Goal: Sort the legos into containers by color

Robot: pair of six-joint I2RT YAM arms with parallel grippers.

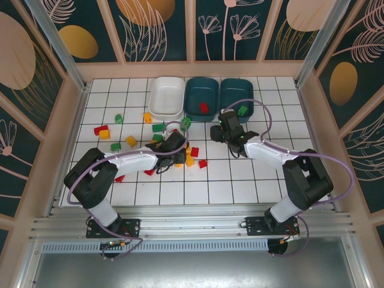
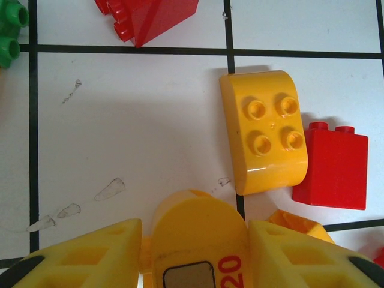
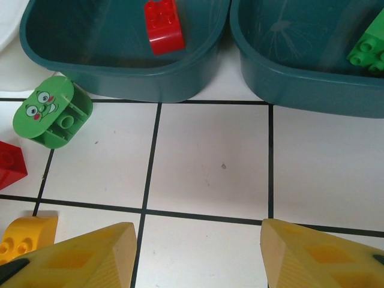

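Left fingers (image 2: 90, 255) sit low on either side of a rounded yellow brick (image 2: 198, 240) lying on the counter (image 2: 132, 132), very close on both sides. I can't tell if it's actually clamped. Right fingers (image 3: 90, 252) are spread wide with nothing between them, over bare tile just before the middle teal bin (image 3: 120, 78), which has a red brick (image 3: 163, 27) inside. Right teal bin (image 3: 300, 90) holds a green brick (image 3: 369, 45). White bin (image 1: 167, 96) sits left of them. Loose bricks (image 1: 102, 131) are scattered around the left arm.
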